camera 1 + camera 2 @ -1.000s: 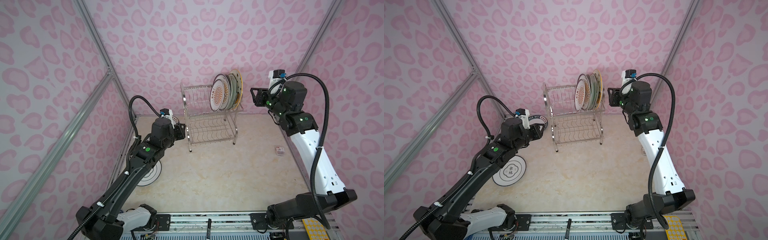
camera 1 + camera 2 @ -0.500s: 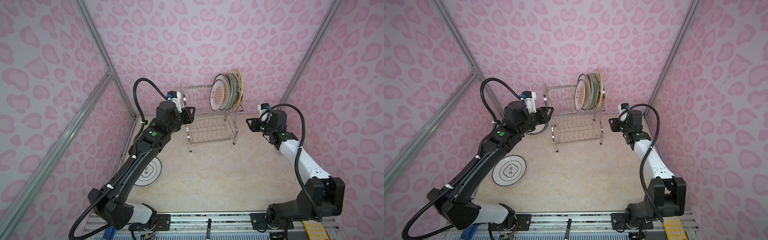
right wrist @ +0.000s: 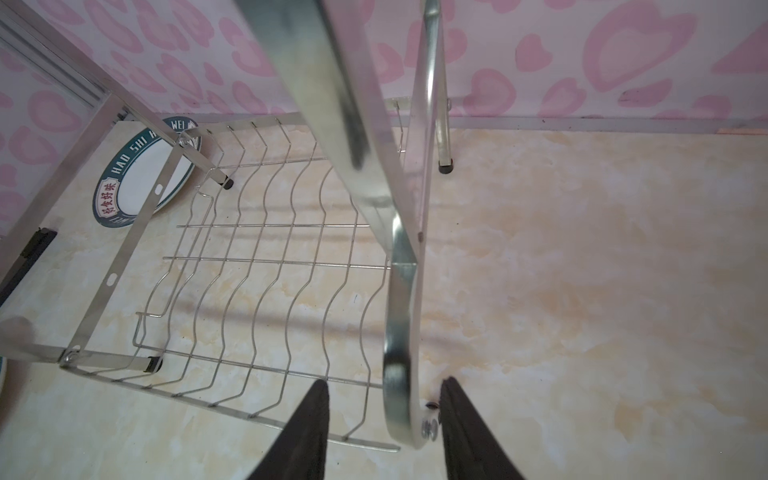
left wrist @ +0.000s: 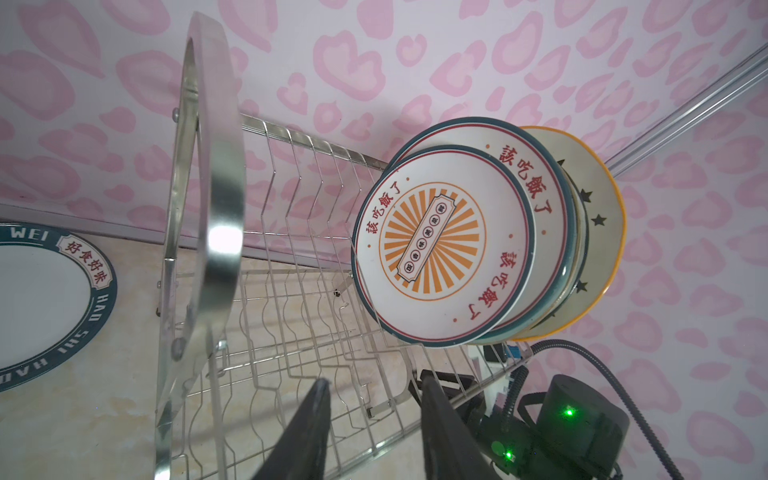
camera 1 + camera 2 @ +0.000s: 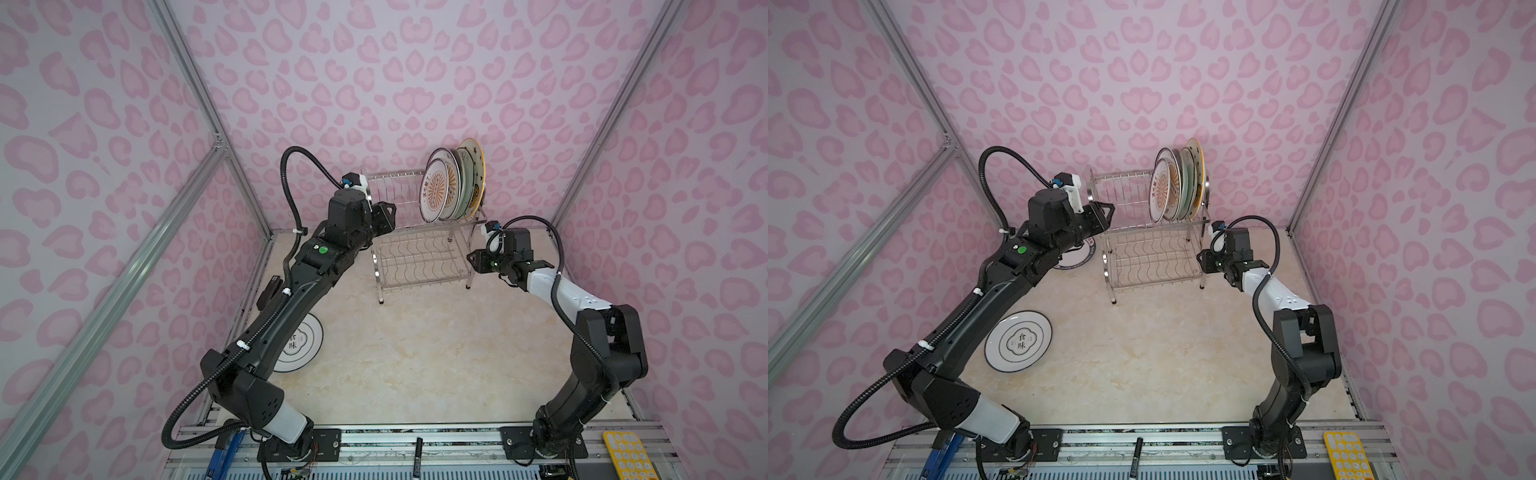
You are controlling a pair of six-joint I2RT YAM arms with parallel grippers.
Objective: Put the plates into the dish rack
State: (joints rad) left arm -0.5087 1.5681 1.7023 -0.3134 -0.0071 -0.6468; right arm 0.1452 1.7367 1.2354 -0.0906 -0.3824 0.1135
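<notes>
The dish rack (image 5: 419, 257) (image 5: 1150, 259) stands at the back of the table. Several plates (image 5: 442, 191) (image 5: 1173, 189) stand upright at the right end of its upper tier, an orange-sunburst plate (image 4: 436, 249) in front. A black-ringed plate (image 5: 1019, 340) (image 5: 305, 347) lies flat on the table beside the left arm. A navy-rimmed lettered plate (image 5: 1077, 259) (image 4: 41, 299) (image 3: 141, 178) lies left of the rack. My left gripper (image 5: 384, 216) (image 4: 376, 390) is open and empty at the rack's upper left side. My right gripper (image 5: 473, 262) (image 3: 384, 397) is open, straddling the rack's side frame (image 3: 399, 374) low on the right.
Pink patterned walls close in on the back and both sides. A black marker (image 5: 417, 451) and a yellow keypad (image 5: 625, 457) lie on the front rail. The left arm (image 5: 291, 291) reaches over the black-ringed plate.
The left gripper rose from low beside the rack to its upper left side. The right gripper dropped from beside the racked plates to the rack's lower right frame.
</notes>
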